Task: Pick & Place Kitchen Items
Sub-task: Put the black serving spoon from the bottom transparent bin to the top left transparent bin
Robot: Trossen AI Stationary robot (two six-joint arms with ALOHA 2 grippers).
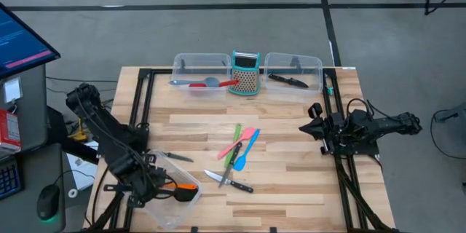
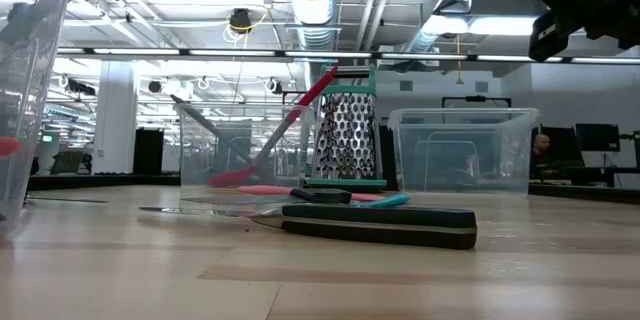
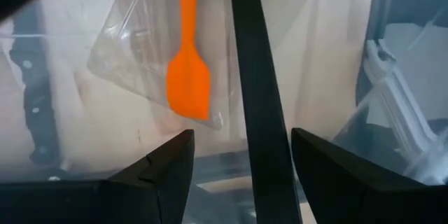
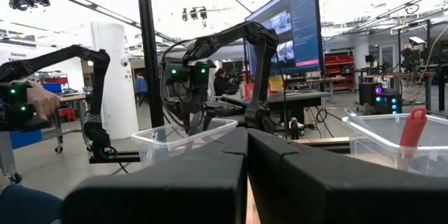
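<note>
Orange spatula (image 1: 182,186) lies inside the clear tub (image 1: 166,215) at the near left corner of the table, and the left gripper (image 1: 149,187) hovers right over that tub, jaws apart with a black utensil's handle between them. From its wrist, the spatula shows through the tub's plastic beyond the fingertips (image 3: 164,161). That black utensil (image 1: 162,188) sits beside the orange one in there too.

Risk from here, as I read it: the tub looks tipped and sits close to the table's edge, so a fingertip catching its rim on the way up could drag or flip it and spill what's inside.

Counting outward: mid-table, a loose cluster — one green spatula (image 1: 231,148), one pink (image 1: 237,142), one blue (image 1: 245,153), and two black-handled knives (image 1: 228,181) crossing each other. One more knife (image 1: 176,157) lies just beside the left tub. Far edge: two more tubs, one with a red spoon (image 1: 211,84), one with a black knife (image 1: 288,81), a grater (image 1: 246,73) between them. Three tubs in all.

Right gripper (image 1: 312,127) waits at the right edge, fingers pressed together, empty.
</note>
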